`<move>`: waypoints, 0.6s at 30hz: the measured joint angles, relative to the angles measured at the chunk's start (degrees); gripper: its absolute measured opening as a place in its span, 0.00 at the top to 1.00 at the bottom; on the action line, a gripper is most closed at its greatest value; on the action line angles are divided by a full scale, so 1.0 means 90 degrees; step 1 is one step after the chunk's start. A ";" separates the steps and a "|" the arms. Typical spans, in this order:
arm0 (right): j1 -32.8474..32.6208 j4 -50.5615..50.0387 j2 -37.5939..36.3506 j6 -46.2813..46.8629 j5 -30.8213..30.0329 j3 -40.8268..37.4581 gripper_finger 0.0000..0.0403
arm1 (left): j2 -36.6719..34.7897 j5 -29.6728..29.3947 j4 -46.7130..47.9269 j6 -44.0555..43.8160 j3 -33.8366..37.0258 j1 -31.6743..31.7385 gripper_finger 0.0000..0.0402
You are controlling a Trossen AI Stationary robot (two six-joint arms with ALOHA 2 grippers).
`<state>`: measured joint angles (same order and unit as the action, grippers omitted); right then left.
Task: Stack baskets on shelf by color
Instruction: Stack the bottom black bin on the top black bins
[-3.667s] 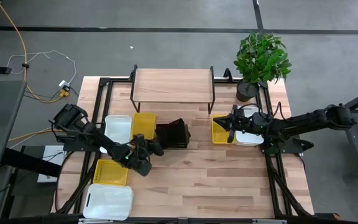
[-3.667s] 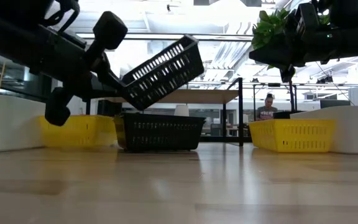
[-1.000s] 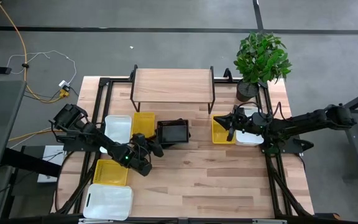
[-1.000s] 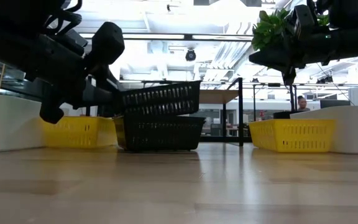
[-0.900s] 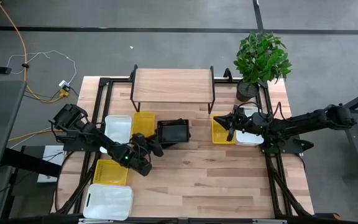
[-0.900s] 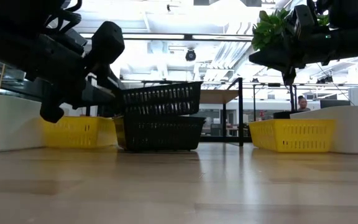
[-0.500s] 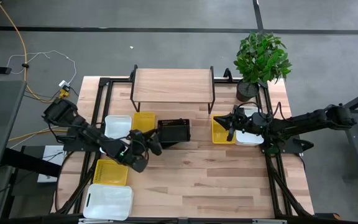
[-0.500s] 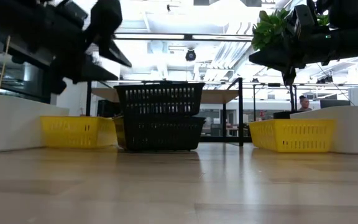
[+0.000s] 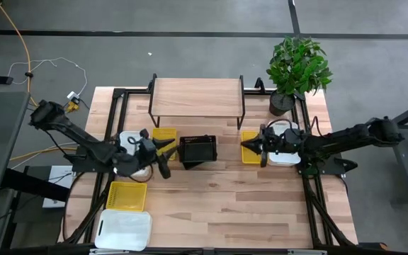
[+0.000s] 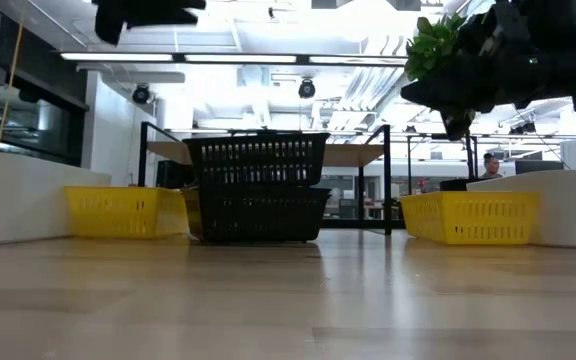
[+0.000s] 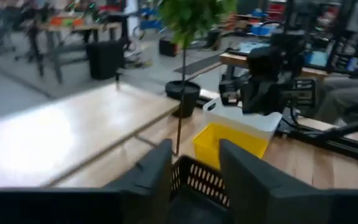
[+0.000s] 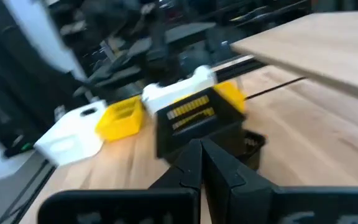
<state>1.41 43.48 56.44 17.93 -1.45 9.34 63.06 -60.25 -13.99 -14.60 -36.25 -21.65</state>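
Observation:
Two black baskets (image 9: 198, 149) stand stacked one on the other in front of the shelf (image 9: 195, 98); the upper one (image 10: 256, 158) sits level on the lower one (image 10: 258, 213). My left gripper (image 9: 166, 149) hovers high to their left, open, with nothing between its fingers (image 11: 194, 155). Under it lie a yellow basket (image 9: 164, 134) and a white basket (image 9: 127, 140). My right gripper (image 9: 246, 145) is shut and hangs over the yellow basket (image 9: 251, 150) on the right, beside a white basket (image 9: 287, 156).
A yellow basket (image 9: 127, 196) and a white basket (image 9: 124, 230) lie near the table's front left corner. A potted plant (image 9: 297, 67) stands at the back right. The shelf top is bare, and bare tabletop (image 9: 246, 205) lies in front of the black baskets.
My left gripper has let go of the upper black basket, which went from tilted to level on the lower one. The gripper has then risen high, rolled, and drawn back toward the table's left edge.

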 joint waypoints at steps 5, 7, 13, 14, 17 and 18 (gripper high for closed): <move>-0.0211 0.0162 0.0818 -0.0392 0.0552 0.0321 1.00 | -0.0181 0.1126 0.0047 0.0490 0.0000 0.0453 0.97; -0.0372 0.0027 0.1233 -0.0714 0.0822 0.0690 1.00 | -0.0111 0.1675 0.0033 0.0539 0.0001 0.0678 0.97; -0.0777 -0.1547 0.2334 -0.1777 0.0880 0.2011 1.00 | 0.0106 0.2194 0.0048 0.0538 0.0002 0.1094 0.99; -0.0809 -0.1779 0.2494 -0.1862 0.0833 0.2185 1.00 | 0.0106 0.2220 0.0045 0.0538 0.0002 0.1114 0.99; -0.0871 -0.2101 0.2889 -0.2030 0.0601 0.2645 1.00 | 0.0106 0.2293 0.0048 0.0535 0.0002 0.1132 1.00; -0.0884 -0.2127 0.3003 -0.2040 0.0495 0.2779 1.00 | 0.0099 0.2294 0.0048 0.0533 0.0002 0.1132 1.00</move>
<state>-6.55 24.34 83.47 -0.43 3.00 34.35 63.95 -39.60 -13.56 -9.80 -36.23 -11.46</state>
